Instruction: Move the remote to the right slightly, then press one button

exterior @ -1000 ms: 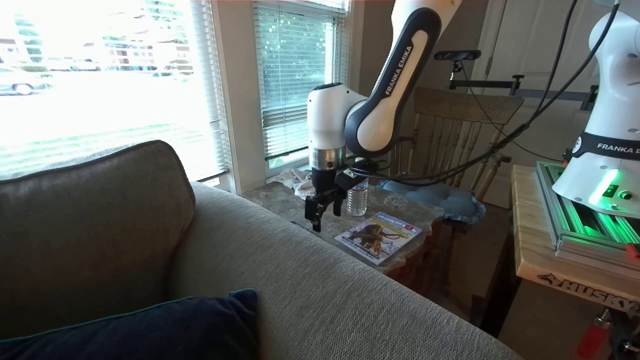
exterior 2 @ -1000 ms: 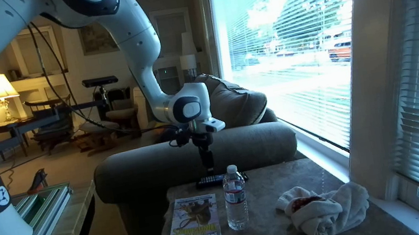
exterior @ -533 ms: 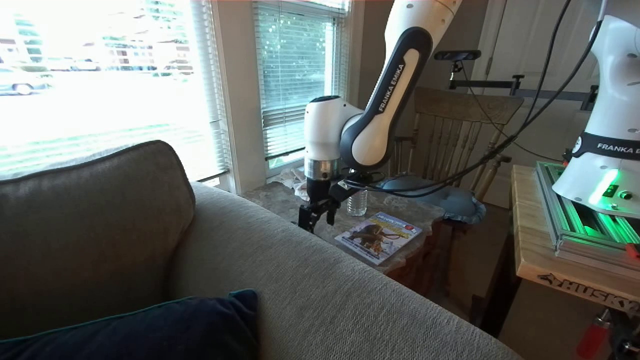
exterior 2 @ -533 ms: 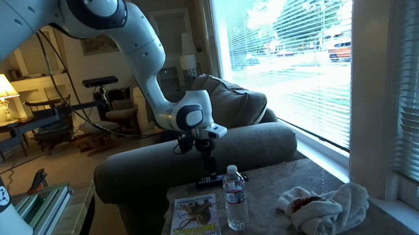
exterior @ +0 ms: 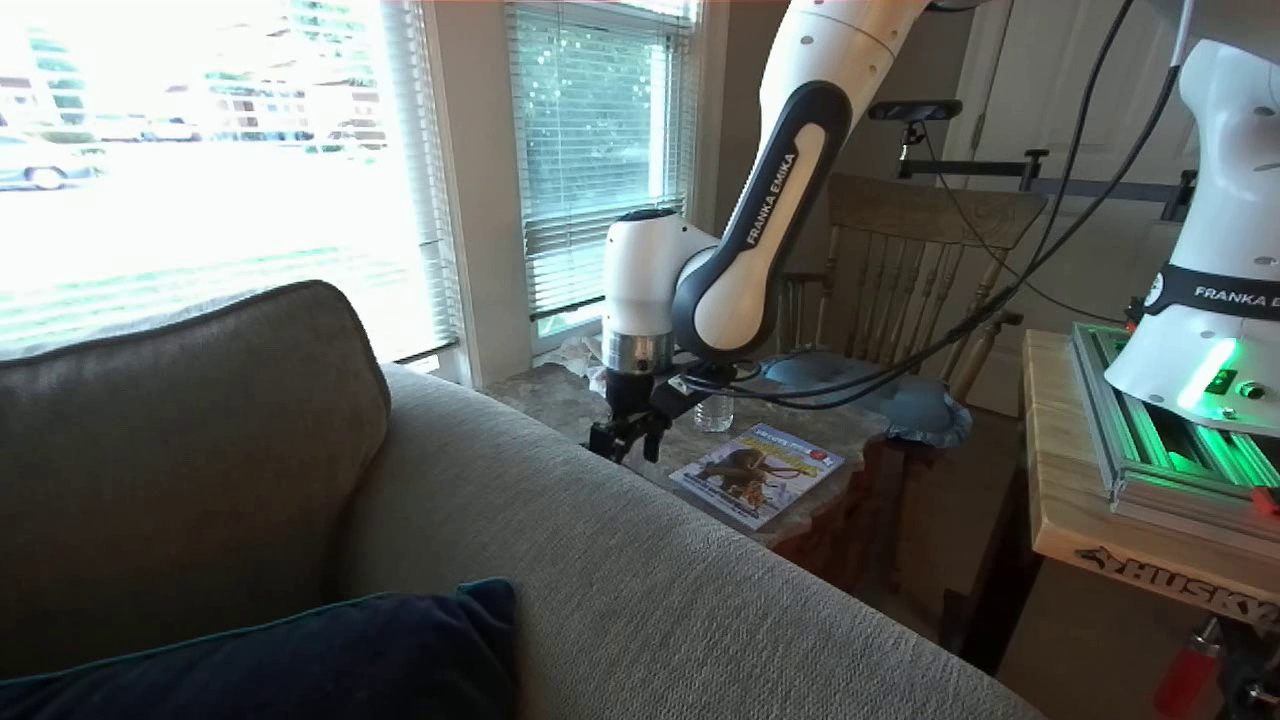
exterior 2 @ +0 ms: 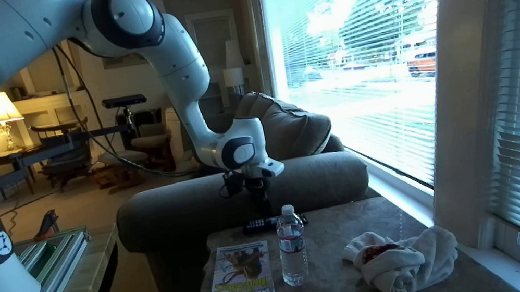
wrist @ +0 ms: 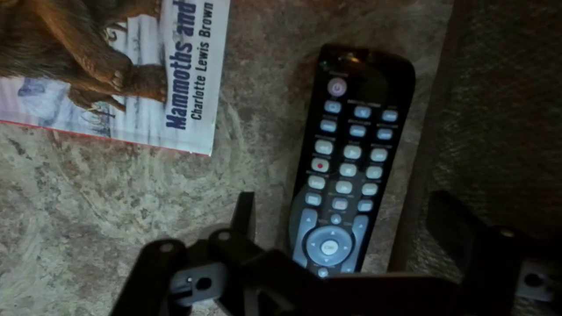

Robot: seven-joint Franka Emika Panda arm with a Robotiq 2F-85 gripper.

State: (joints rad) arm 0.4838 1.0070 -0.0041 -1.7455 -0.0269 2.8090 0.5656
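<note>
Tool (wrist: 344,210) stands wide, nothing gripped; fingers (wrist: 245,213) spread one on each side of remote (wrist: 351,164), w/ a gap both sides. Remote lies flat on tabletop (wrist: 131,188), buttons (wrist: 348,170) up, reaching out from under tool; its near end is hidden by tool's body. Book (wrist: 193,114) is beyond one finger, sofa arm (wrist: 505,87) close by the other. Water bottle (exterior 2: 293,256) stands near tool & partly covers remote in an exterior view.

Handling (my guess): light, stiff plastic, prob. smooth case, so it may skid or pivot if pushed near an end. Not v. fragile. Best hold: across the narrow width, on the long sides, abt mid-length, staying off the button face. For the press: one fingertip straight down, gentle, else remote may tip or slide. Watch the sofa-side finger, could snag fabric.

Diff. vs earlier frames: wrist (exterior: 638,275) & tool sit lower in both exterior views; in an exterior view the tips now drop behind sofa arm. Remote, book, bottle: no shift I can see. Tips touching tabletop or not: can't tell. Slight move right + press prob. both still to do.
</note>
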